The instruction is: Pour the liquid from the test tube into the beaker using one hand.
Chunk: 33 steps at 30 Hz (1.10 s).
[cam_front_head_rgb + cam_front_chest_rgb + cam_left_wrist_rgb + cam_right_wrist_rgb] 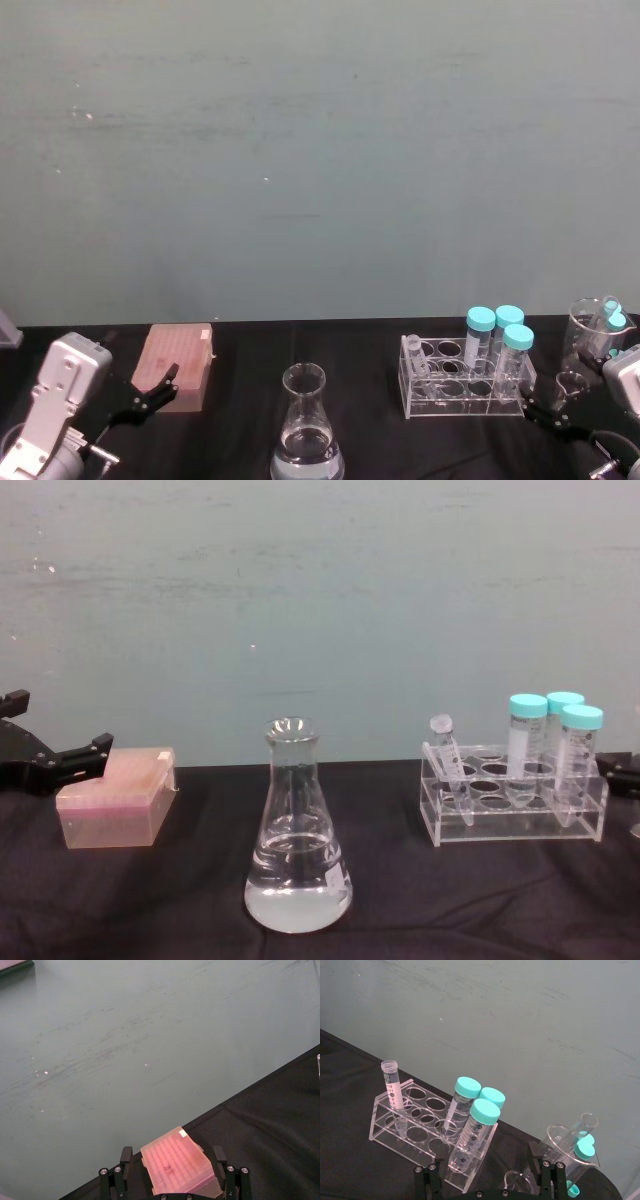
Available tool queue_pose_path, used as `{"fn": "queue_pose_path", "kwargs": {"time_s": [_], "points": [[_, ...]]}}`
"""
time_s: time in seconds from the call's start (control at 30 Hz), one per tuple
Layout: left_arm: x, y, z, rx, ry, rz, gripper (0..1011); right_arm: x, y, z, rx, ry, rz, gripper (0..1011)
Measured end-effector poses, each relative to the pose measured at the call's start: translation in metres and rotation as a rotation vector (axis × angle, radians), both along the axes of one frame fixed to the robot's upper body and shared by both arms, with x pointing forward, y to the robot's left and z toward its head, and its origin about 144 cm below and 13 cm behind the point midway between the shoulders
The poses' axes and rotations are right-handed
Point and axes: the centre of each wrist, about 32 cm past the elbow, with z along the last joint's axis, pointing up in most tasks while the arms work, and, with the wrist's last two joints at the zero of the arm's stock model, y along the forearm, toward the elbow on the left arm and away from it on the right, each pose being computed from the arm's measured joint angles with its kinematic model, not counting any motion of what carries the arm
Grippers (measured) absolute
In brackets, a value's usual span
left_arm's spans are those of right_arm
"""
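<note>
Both jaws wide and empty; the test tube (414,352) sits in its rack (462,392).
My left gripper (163,387) gapes just beside the pink tip box (178,362), touching nothing. The beaker (307,428) stands mid-table. The tube leans at the rack's left end, with the blue-capped tubes (497,335) to its right. My right gripper (548,408) hangs open near the rack.

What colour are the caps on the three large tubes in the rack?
Turquoise. The caps show best in the right wrist view.
</note>
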Motion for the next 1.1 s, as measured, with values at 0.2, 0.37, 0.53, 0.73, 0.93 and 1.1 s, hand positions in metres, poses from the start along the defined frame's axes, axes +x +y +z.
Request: {"fn": "queue_pose_path", "kwargs": {"time_s": [0.2,0.37,0.53,0.73,0.93,1.1], "points": [[0.0,0.0,0.0,0.0,0.0,0.0,1000,0.001,0.001,0.0,-0.001,-0.003,0.004,1004],[0.0,0.0,0.0,0.0,0.0,0.0,1000,0.011,0.008,0.01,0.006,-0.042,0.059,1004],[0.0,0.0,0.0,0.0,0.0,0.0,1000,0.018,0.018,0.018,0.022,-0.06,0.131,1004],[0.0,0.0,0.0,0.0,0.0,0.0,1000,0.025,0.032,0.026,0.058,-0.043,0.251,1004],[0.0,0.0,0.0,0.0,0.0,0.0,1000,0.035,0.041,0.029,0.07,-0.015,0.305,1004],[0.0,0.0,0.0,0.0,0.0,0.0,1000,0.048,0.048,0.029,0.063,-0.004,0.309,1004]]}}
